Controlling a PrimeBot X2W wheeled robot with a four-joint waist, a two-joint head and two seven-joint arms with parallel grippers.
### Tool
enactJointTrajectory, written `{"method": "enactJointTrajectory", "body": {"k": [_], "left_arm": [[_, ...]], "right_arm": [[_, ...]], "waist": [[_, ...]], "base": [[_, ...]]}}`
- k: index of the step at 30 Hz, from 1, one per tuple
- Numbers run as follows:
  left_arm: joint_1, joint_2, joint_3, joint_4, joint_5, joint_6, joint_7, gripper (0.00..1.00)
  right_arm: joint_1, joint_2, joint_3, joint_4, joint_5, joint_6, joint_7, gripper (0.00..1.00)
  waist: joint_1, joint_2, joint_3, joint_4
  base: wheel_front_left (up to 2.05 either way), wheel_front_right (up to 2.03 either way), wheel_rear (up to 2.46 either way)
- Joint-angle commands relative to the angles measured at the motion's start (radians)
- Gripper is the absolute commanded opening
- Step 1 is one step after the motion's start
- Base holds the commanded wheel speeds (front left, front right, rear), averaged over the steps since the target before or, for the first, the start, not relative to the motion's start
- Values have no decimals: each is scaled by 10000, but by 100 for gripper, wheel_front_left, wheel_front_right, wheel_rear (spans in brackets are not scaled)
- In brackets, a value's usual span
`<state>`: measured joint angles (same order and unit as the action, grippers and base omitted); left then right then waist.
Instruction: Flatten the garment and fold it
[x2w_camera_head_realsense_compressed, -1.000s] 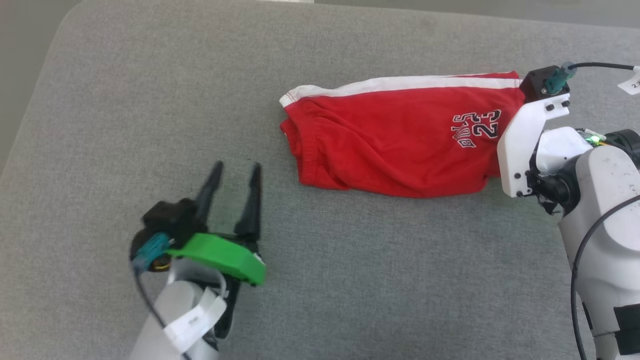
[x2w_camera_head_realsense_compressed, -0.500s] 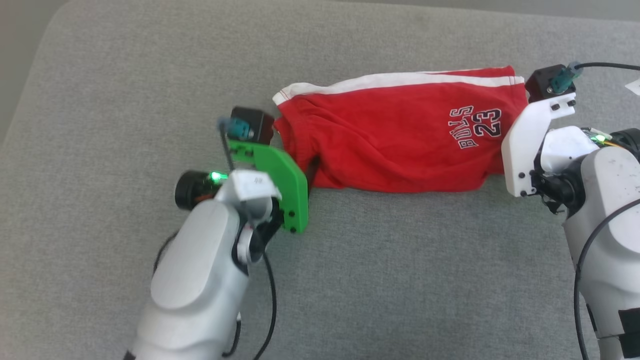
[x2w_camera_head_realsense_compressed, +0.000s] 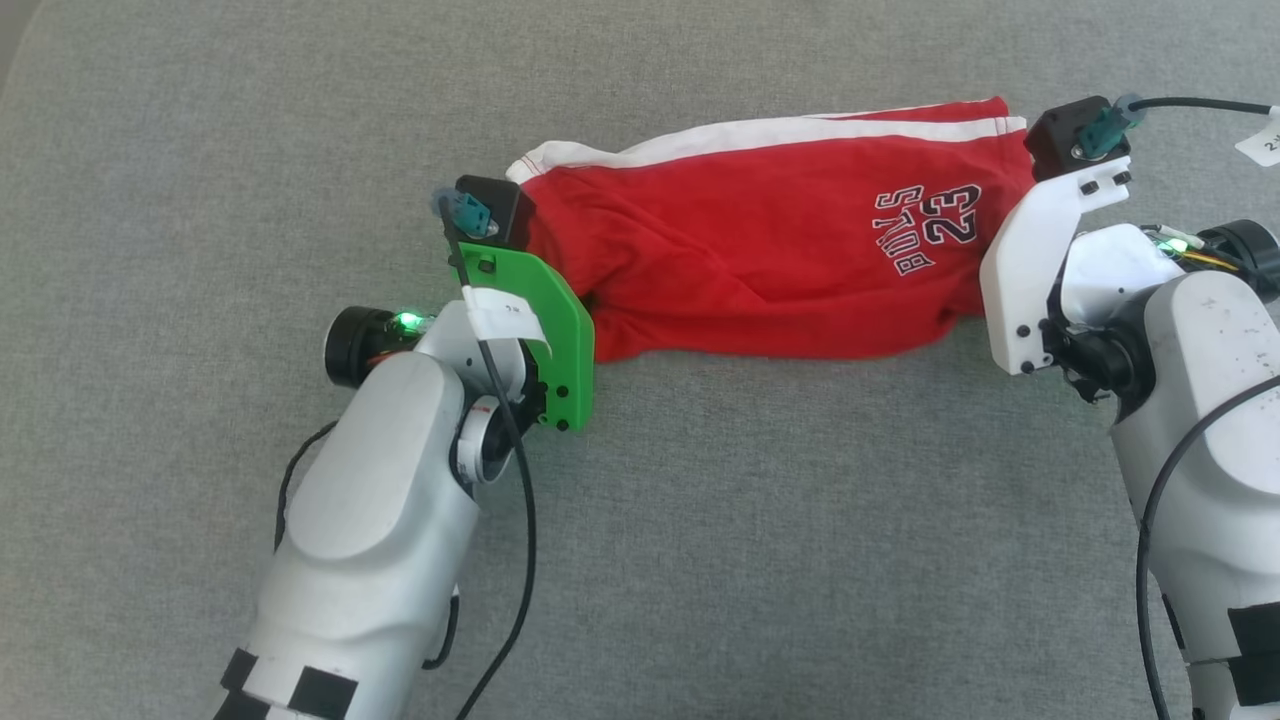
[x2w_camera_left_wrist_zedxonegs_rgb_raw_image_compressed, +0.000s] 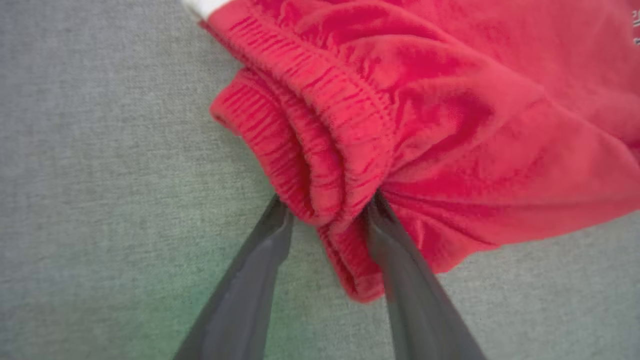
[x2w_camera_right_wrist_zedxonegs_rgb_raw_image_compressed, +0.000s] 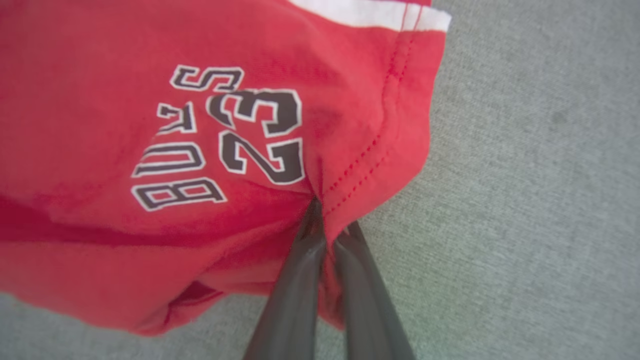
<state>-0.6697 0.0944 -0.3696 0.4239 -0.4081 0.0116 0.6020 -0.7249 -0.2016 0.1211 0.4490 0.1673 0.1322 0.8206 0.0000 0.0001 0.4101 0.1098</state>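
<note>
The garment (x2w_camera_head_realsense_compressed: 760, 260), red shorts with a white side stripe and "23" lettering, lies stretched sideways on the grey cushion. My left gripper (x2w_camera_left_wrist_zedxonegs_rgb_raw_image_compressed: 327, 205) is at its left end. The two fingers stand apart on either side of the bunched elastic waistband (x2w_camera_left_wrist_zedxonegs_rgb_raw_image_compressed: 320, 150), touching the fabric. In the head view the green wrist bracket (x2w_camera_head_realsense_compressed: 545, 320) hides those fingers. My right gripper (x2w_camera_right_wrist_zedxonegs_rgb_raw_image_compressed: 332, 220) is shut on the garment's (x2w_camera_right_wrist_zedxonegs_rgb_raw_image_compressed: 150, 125) stitched hem corner beside the lettering, under the white wrist bracket (x2w_camera_head_realsense_compressed: 1030, 260). The garment (x2w_camera_left_wrist_zedxonegs_rgb_raw_image_compressed: 475, 125) is creased and slightly rumpled along its lower edge.
A grey fabric cushion (x2w_camera_head_realsense_compressed: 750, 520) lies under everything, with open room in front of and behind the shorts. A black cable with a white tag (x2w_camera_head_realsense_compressed: 1262, 145) runs off the right wrist at the far right.
My left arm has swung up from the lower left to the waistband end, and its jaws have narrowed around the fabric. The right gripper keeps its hold on the hem. The camera has shifted a little.
</note>
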Motion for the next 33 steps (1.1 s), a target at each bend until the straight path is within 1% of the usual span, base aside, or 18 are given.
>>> {"method": "enactJointTrajectory", "body": {"k": [1, 6, 10, 14, 16, 21, 25, 28, 33], "left_arm": [[170, -37, -92, 343, -138, -95, 109, 0], [198, -100, 24, 300, -502, -285, -107, 0], [395, -111, 227, 35, -900, -429, -270, 0], [824, 18, 313, -322, -1354, -642, 115, 0], [1095, 157, 438, -625, -1598, -641, 393, 0], [1829, 541, 621, -1491, -1903, -425, 1028, 0], [2635, 739, 691, -2246, -2252, -232, 1656, 0], [3335, 928, 800, -2881, -2535, 4, 2161, 0], [4379, 1332, 988, -3906, -2760, 527, 2897, 0]], "right_arm": [[132, -17, 53, 208, 36, -15, 34, 0], [265, -79, 46, 262, 154, -15, -4, 0], [599, -165, -44, 176, 476, -15, -46, 0], [1171, -265, -93, -138, 941, -15, 52, 0], [1497, -345, -90, -376, 1190, -15, 168, 0], [2357, -496, -265, -1118, 1618, -15, 404, 0], [3144, -548, -420, -1788, 1886, -15, 673, 0], [3767, -548, -593, -2330, 2024, -15, 918, 0], [4752, -479, -939, -3229, 2164, -15, 1490, 0]], "waist": [[0, -1, -12, 0], [0, -1, -218, 47], [0, -1, -643, 104], [0, -1, -1210, 76], [0, -1, -1481, 24], [0, -1, -2122, -122], [0, -1, -2595, -250], [0, -1, -2877, -350], [0, -1, -3049, -405]], "base": [[0, 0, 0], [0, 0, 0], [0, 0, 0], [0, 0, 0], [0, 0, 0], [0, 0, 0], [0, 0, 0], [0, 0, 0], [0, 0, 0]]}}
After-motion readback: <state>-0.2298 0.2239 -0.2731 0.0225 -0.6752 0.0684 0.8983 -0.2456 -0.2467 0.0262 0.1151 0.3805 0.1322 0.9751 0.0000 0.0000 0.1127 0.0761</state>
